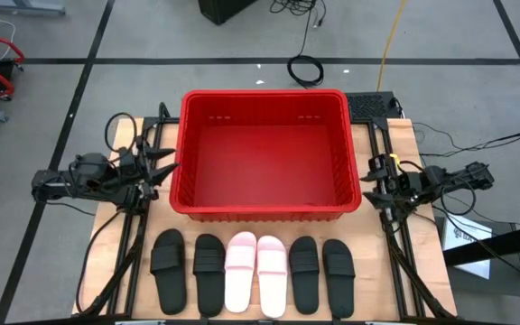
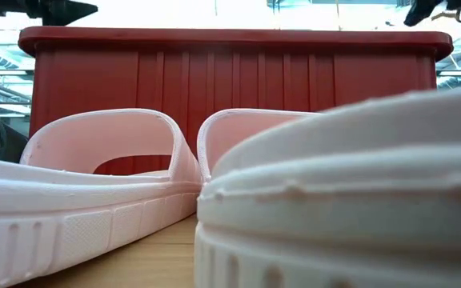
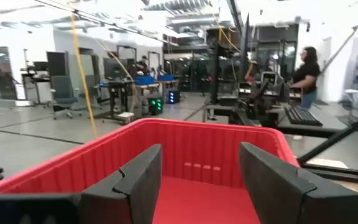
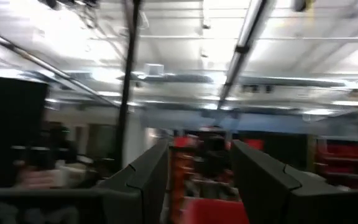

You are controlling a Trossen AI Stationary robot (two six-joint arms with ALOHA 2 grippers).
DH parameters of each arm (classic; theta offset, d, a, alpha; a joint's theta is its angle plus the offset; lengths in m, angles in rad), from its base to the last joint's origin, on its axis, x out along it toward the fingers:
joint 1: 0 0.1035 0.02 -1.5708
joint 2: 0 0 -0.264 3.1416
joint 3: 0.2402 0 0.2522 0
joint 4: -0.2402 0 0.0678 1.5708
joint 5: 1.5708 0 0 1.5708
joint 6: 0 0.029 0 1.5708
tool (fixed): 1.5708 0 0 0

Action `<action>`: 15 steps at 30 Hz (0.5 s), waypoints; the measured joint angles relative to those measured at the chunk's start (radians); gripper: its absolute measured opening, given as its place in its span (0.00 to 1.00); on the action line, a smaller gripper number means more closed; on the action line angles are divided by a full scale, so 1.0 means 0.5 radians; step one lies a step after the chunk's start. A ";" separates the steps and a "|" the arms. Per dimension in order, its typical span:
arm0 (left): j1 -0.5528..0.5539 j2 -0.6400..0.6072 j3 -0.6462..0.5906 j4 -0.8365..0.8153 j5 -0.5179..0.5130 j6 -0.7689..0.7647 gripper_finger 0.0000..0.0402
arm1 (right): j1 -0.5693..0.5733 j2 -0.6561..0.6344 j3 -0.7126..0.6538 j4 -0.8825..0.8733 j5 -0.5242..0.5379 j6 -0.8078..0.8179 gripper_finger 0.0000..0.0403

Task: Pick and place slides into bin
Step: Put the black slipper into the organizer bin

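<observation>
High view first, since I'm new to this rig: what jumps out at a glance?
The big red bin, empty, fills the middle of the table. In front of it six slides lie in a neat row, four black flanking two pale pink in the centre. The left gripper and right gripper wait open at the bin's two sides, holding nothing.

Apart from "3M" on the right gripper, no lettering, label, brand or number can be read anywhere in these views. The bin point(image 1: 264, 99) and the slides point(image 1: 255, 271) carry no legible marking, and distant room surfaces are too blurred.
</observation>
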 joint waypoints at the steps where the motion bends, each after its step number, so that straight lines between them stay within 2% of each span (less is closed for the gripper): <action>1: -0.021 0.055 0.028 -0.004 0.011 0.016 0.54 | 0.000 0.031 0.012 0.000 -0.029 0.022 0.41; 9: -0.199 0.583 0.292 0.253 0.102 0.182 0.54 | 0.000 0.319 0.073 0.215 -0.022 -0.057 0.41; 15: -0.390 0.938 0.639 0.256 0.102 0.209 0.54 | 0.000 0.467 0.241 0.145 -0.024 -0.098 0.41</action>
